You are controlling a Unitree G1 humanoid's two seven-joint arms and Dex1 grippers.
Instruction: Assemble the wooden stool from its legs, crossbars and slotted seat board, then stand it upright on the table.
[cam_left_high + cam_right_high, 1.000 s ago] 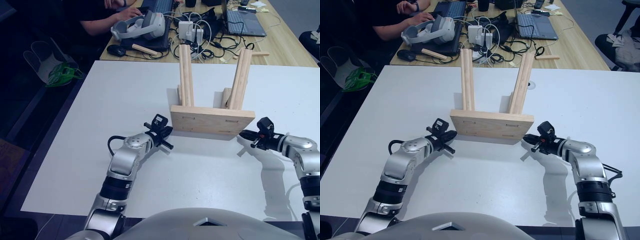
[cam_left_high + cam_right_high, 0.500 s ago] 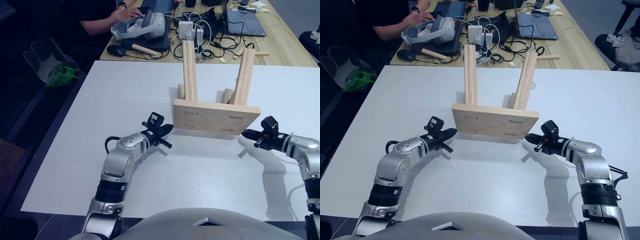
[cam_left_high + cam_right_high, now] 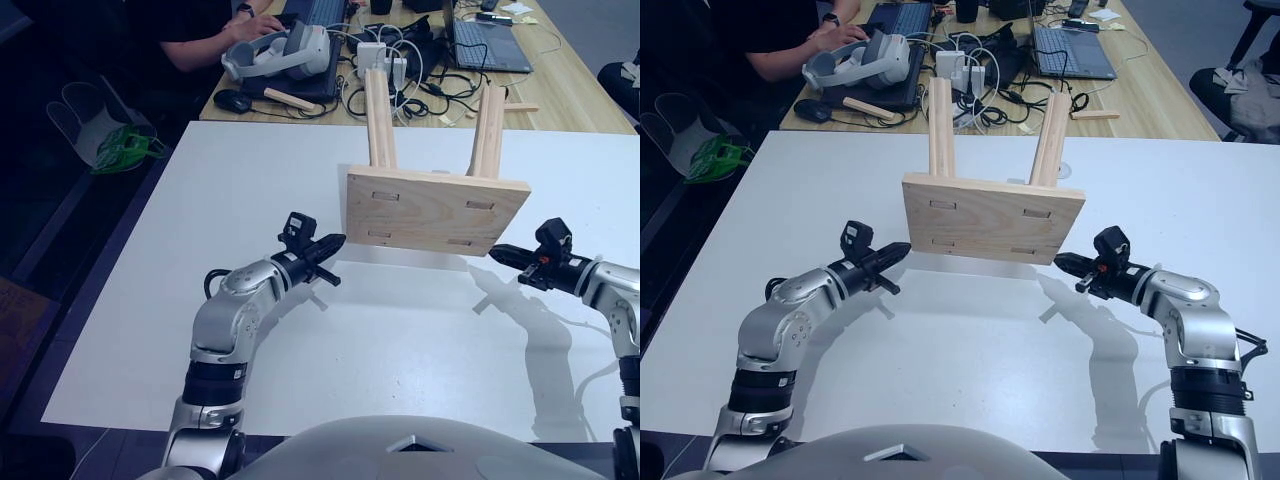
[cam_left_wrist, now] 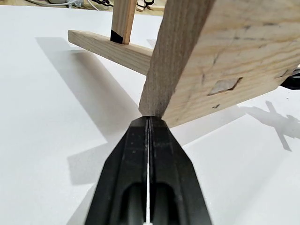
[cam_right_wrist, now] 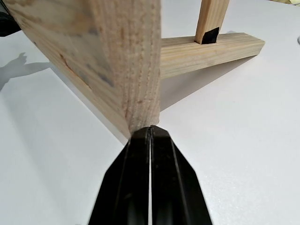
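Note:
The assembled wooden stool lies tipped on the white table [image 3: 400,350]. Its slotted seat board [image 3: 435,210] faces me at a backward tilt, and two legs [image 3: 377,120] [image 3: 487,120] point away toward the far side. My left gripper [image 3: 335,242] is shut, its tip pressed under the board's lower left corner [image 4: 154,105]. My right gripper [image 3: 497,252] is shut too, its tip against the lower right corner [image 5: 140,117]. The wrist views show a crossbar [image 4: 112,49] [image 5: 206,49] lying low over the table behind the board.
Behind the white table stands a wooden desk [image 3: 570,90] with laptops, a headset [image 3: 280,50], cables and a loose wooden piece [image 3: 288,99]. A green bag [image 3: 125,148] lies off the table's left edge. The near half of the table is bare.
The seat board has tipped back from nearly on edge, its slotted face turning upward. Both shut grippers have moved up with its lower corners.

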